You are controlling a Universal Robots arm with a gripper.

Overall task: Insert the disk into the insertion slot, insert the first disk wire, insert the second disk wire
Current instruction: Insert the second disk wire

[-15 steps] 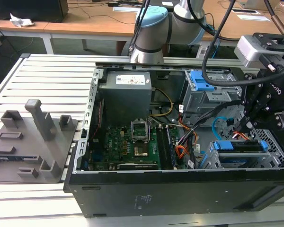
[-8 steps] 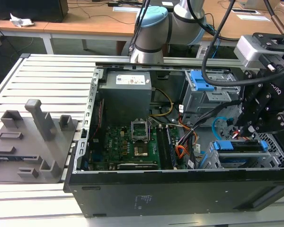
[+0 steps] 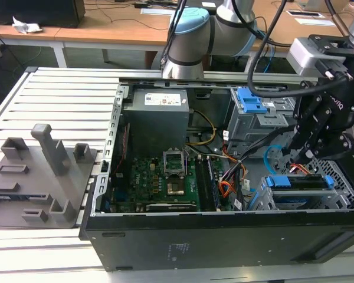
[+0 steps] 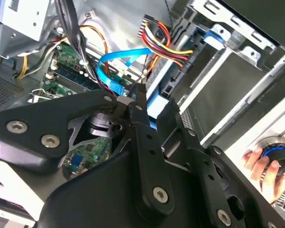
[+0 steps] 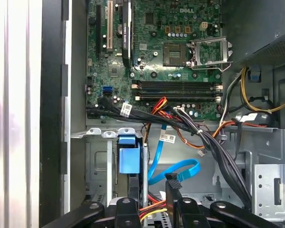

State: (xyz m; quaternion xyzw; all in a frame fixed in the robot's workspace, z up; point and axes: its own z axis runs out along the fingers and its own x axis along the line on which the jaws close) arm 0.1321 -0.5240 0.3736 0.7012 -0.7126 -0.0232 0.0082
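Silver disk point(image 3: 301, 183) in blue carrier sits in perforated metal slot point(image 3: 344, 180) at black case's point(image 3: 224, 236) corner; black gripper point(image 4: 156, 99), jaws slightly apart, apparently empty, beside blue cable point(image 5: 180, 168), may snag loose wires point(image 5: 218, 156).

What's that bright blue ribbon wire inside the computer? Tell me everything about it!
The blue wire is a flat, shiny, plastic-looking band. It curls in a loose loop inside the open computer case, beside bundled black cables. One end carries a blue plug, right by the pincer; whether it's gripped, I can't tell.
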